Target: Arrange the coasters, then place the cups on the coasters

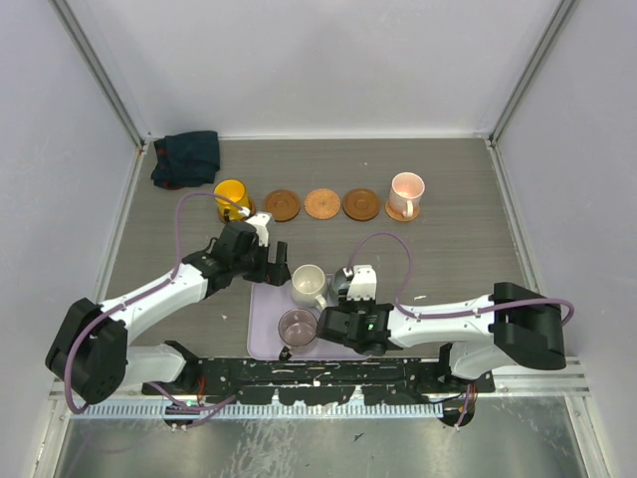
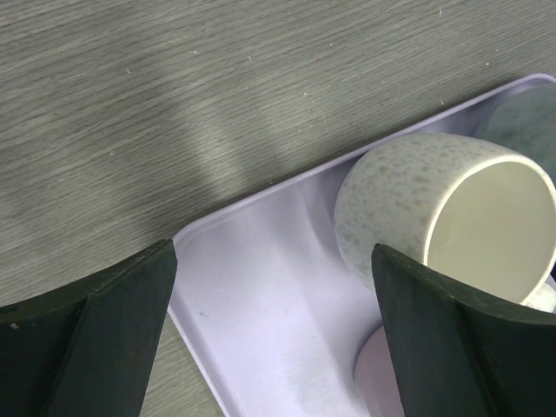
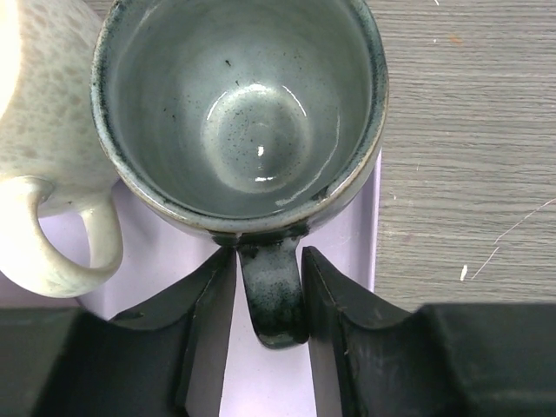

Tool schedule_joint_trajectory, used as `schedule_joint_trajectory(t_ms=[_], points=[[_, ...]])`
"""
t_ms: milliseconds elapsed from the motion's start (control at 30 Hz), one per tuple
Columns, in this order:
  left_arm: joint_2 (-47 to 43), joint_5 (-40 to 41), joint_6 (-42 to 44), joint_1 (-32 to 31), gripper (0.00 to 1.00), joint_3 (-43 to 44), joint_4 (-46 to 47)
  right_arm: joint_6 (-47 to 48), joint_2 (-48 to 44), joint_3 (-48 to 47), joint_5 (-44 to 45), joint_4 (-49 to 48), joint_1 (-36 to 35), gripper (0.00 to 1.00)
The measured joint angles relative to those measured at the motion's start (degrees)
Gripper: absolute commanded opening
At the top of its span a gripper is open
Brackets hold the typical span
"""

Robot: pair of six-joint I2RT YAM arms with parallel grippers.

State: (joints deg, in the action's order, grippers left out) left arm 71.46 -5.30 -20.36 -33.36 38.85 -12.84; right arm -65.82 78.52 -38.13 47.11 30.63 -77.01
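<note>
My right gripper (image 3: 268, 257) is closing on the handle of the grey-green cup (image 3: 243, 113), which stands in the lavender tray (image 1: 261, 337). From above, the right gripper (image 1: 344, 297) covers that cup. The cream-white cup (image 1: 309, 285) stands right beside it and the mauve-purple cup (image 1: 297, 327) is nearer the front. My left gripper (image 1: 278, 263) hangs open over the tray's far left corner, holding nothing, just left of the cream-white cup (image 2: 391, 200). At the back, three bare coasters (image 1: 321, 203) lie in a row between the yellow cup (image 1: 231, 196) and the pale pink cup (image 1: 406, 193), which sits on a coaster.
A dark blue cloth (image 1: 186, 157) is bunched in the back left corner. Grey walls with metal posts close in the table on three sides. A black rail (image 1: 318, 373) with the arm bases runs along the near edge.
</note>
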Motion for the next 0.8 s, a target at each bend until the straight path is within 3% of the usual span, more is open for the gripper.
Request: schedule_joint_trajectory(t_ms=[233, 400, 600, 733, 800], points=[[0.02, 0.02, 0.0, 0.0, 0.96, 0.0, 0.0, -0.02, 1.14, 0.2, 0.57, -0.44, 0.0, 0.3], [0.02, 0.04, 0.0, 0.0, 0.95, 0.0, 0.0, -0.28, 2.84, -0.07, 1.7, -1.36, -0.02, 0.34], [0.02, 0.04, 0.0, 0.0, 0.96, 0.0, 0.0, -0.33, 4.83, -0.22, 2.08, -1.31, 0.0, 0.32], [0.07, 0.07, 0.0, 0.0, 0.95, 0.0, 0.0, -0.57, 4.87, -0.24, 2.12, -1.49, 0.02, 0.19], [0.11, 0.07, 0.0, 0.0, 0.95, 0.0, 0.0, -0.72, 5.01, -0.26, 2.23, -1.46, 0.09, 0.05]])
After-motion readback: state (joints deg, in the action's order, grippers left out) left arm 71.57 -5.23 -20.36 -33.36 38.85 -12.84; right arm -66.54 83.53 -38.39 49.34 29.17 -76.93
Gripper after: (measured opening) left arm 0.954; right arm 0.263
